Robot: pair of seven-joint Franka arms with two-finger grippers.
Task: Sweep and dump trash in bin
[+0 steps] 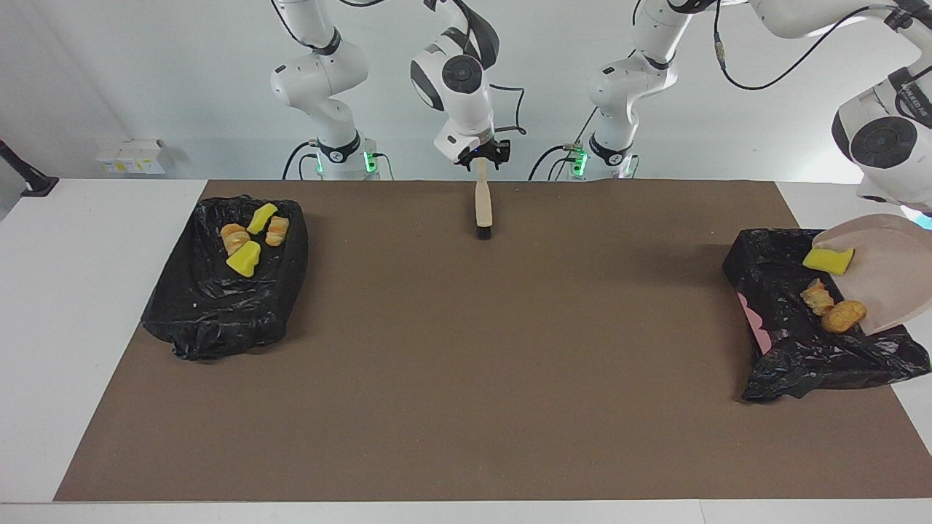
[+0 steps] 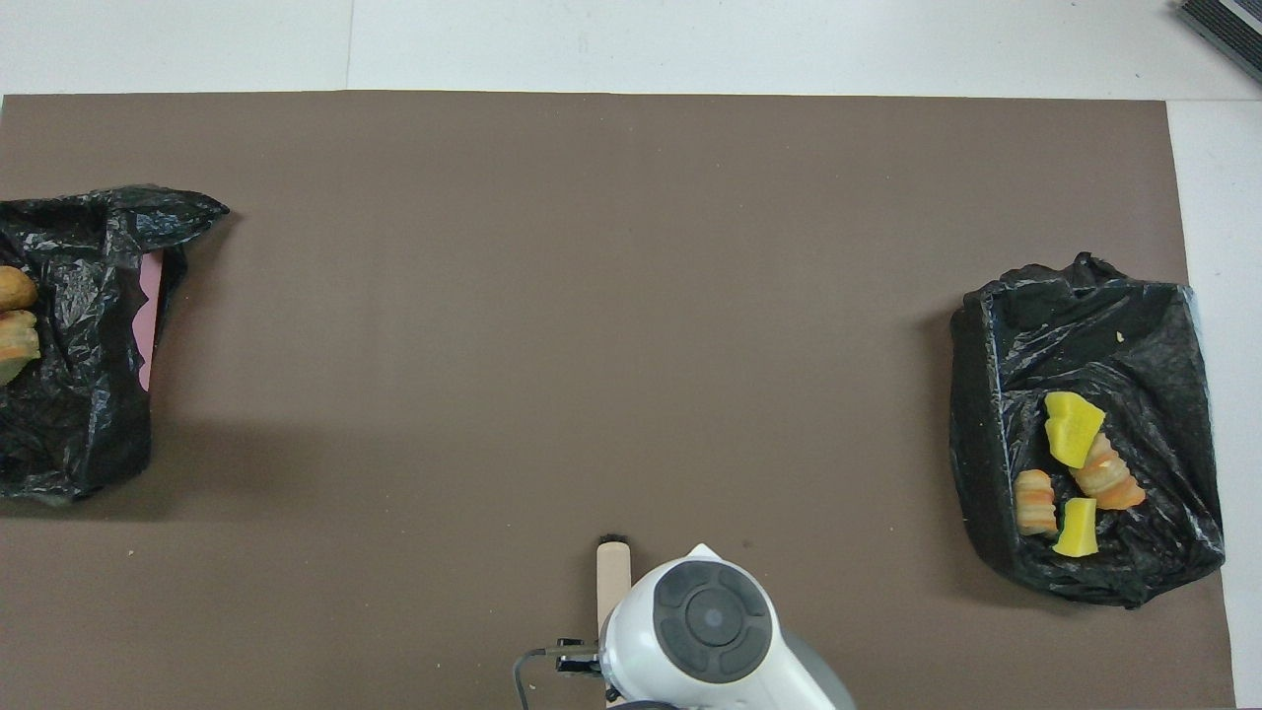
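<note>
Facing view: the table (image 1: pixel 87 306) carries a brown mat (image 1: pixel 473 349) that covers most of its top. Two bins lined with black bags stand on the mat, one at the right arm's end (image 1: pixel 218 306) and one at the left arm's end (image 1: pixel 794 349).

The beige dustpan (image 1: pixel 892 269) hangs tilted over the bin at the left arm's end, lip downward. It is carried by the left end effector (image 1: pixel 920 213), which is clenched at the edge of the view. The pan's handle is cut off by the frame.

The beige brush (image 1: pixel 483 207) lies on the mat near the robots, midway between the bins, bristles pointing away from them. The right end effector (image 1: pixel 481 154) is at the tip of the brush handle; whether it is released or clenched cannot be told.

Trash: a yellow foam chunk (image 1: pixel 828 260) sits at the dustpan's lip. A striped pastry piece (image 1: pixel 817 297) and a tan lump (image 1: pixel 843 316) lie on the bag below it, the lump touching the pan's edge. Four more pieces (image 1: pixel 251 236), two yellow and two striped, lie in the bin at the right arm's end.
</note>
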